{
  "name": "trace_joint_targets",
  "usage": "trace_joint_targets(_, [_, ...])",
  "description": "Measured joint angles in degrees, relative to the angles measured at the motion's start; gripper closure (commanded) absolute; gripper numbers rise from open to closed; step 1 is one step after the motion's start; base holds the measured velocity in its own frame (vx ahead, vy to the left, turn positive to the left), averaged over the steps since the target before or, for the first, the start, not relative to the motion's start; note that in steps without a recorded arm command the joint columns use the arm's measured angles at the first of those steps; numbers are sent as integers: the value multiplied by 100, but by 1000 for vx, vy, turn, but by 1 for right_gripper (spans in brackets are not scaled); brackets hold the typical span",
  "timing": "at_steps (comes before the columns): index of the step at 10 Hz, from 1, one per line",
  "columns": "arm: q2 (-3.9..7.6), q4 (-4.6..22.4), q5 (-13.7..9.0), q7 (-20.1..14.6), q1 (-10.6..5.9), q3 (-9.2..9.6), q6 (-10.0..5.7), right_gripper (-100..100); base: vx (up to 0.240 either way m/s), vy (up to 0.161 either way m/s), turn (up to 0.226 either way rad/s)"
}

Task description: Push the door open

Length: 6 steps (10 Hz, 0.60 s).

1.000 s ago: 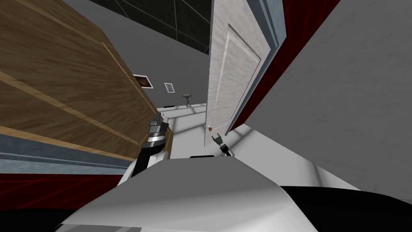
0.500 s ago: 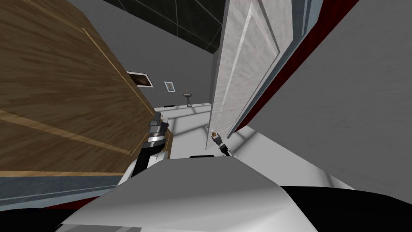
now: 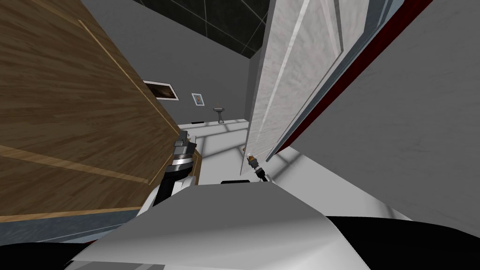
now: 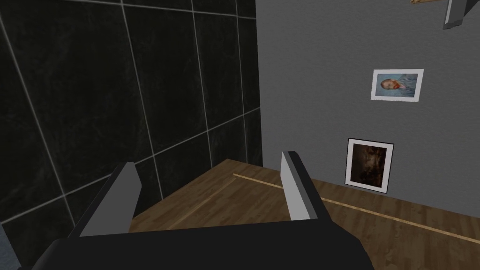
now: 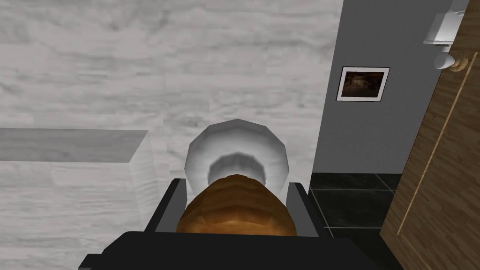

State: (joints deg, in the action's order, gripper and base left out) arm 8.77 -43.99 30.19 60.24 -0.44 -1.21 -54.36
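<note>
Right gripper (image 5: 234,190) clasps the brown knob (image 5: 236,213) of the pale door (image 5: 117,61), grey wall (image 5: 361,131) beside.

Flat, even light, sharp throughout; the white door (image 3: 281,84) gleams, grid shadows cross the floor (image 3: 215,140), edges splay.

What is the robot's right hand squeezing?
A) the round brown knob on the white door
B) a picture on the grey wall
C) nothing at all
A: in the right wrist view, the right gripper presses both sides of the round brown wooden knob on the white door.
</note>
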Motion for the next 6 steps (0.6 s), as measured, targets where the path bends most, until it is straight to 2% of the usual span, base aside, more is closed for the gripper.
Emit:
trace_joint_targets(3, [-3, 0, 2, 2, -1, 3, 2, 100, 7, 3, -1])
trace_joint_targets(6, [-12, 20, -46, -269, -9, 42, 27, 100, 21, 9, -16])
